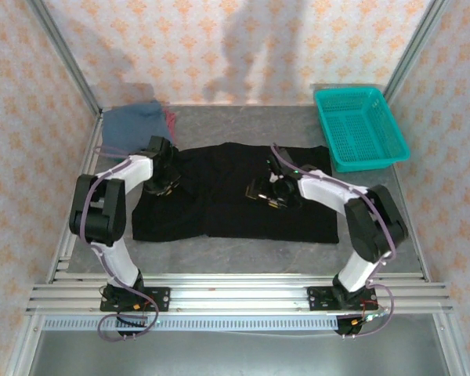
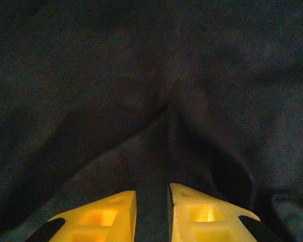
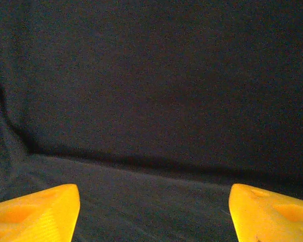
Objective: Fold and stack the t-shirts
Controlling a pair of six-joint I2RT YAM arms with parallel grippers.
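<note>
Key relation: the black t-shirt (image 1: 219, 200) lies spread flat under both grippers, its long axis running side to side across the table (image 1: 235, 251). Each gripper sits on its own half of the cloth, so neither has to reach.
Left gripper (image 1: 161, 178): it is down on the left end of the shirt, with more of the cloth on the near side of the jaws than on the far side.
Left jaws, seen from the wrist: the left gripper (image 2: 151, 195) has its yellow fingers (image 2: 108, 214) drawn almost together, leaving only a thin slot. A ridge of black cloth rises ahead of that slot and wrinkles fan away from it, but I judge it is not yet pinching a pleat of the shirt.
Right gripper (image 1: 266, 192): it rests right of the shirt's middle, with cloth on every side of the jaws.
Right jaws, seen from the wrist: the right gripper (image 3: 154, 190) has its fingers (image 3: 38, 212) spread wide. Black cloth lies between and below them, and nothing is clamped. A low fold line crosses just ahead of the tips.
Nearer arm: the left one is nearly closed but has no cloth yet, while the right one has yet to close.
Next move, as a judgement: both pairs of jaws need to shut on the cloth beneath them before both arms can lift and fold across the short axis.
Other shirts: a slate-blue t-shirt (image 1: 133, 125) lies neatly folded beyond the left jaws, with a pinkish-red t-shirt (image 1: 171, 121) peeking out just beside it.
Teal mesh basket (image 1: 372, 162): it stands beyond and to the right of the right jaws, well apart from them.
</note>
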